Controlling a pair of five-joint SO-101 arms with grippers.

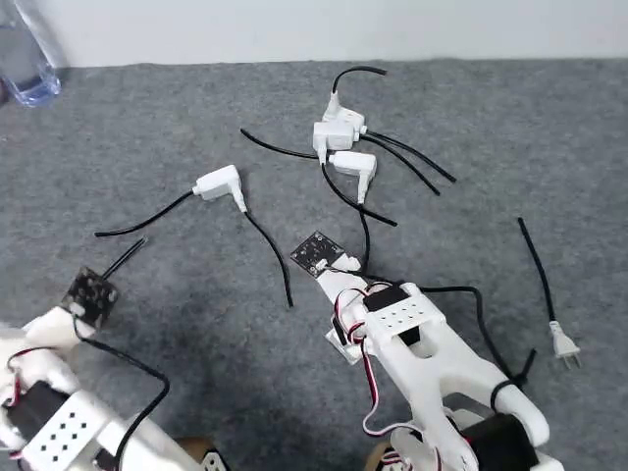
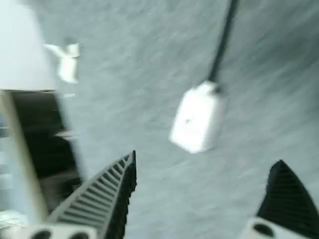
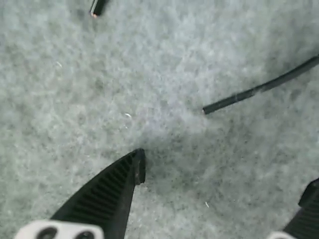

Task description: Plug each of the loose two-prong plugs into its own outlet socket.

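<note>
A white outlet block (image 1: 218, 183) with a black cable lies on the grey carpet left of centre. In the left wrist view another white block (image 2: 197, 122) sits ahead of my left gripper (image 2: 205, 160), which is open and empty, apart from it. A cluster of white sockets and plugs (image 1: 340, 137) lies at the back centre; it is out of the left wrist view. A loose two-prong plug (image 1: 564, 345) on a black cord lies at the far right. My right gripper (image 3: 227, 169) is open over bare carpet, near a cut cable end (image 3: 205, 110).
Black cables (image 1: 365, 221) trail from the cluster toward the right arm (image 1: 432, 363). Another cable (image 1: 270, 250) runs from the left block toward the front. A clear bottle (image 1: 25, 54) stands at the back left corner. A second cable tip (image 3: 95, 7) lies farther from the right gripper.
</note>
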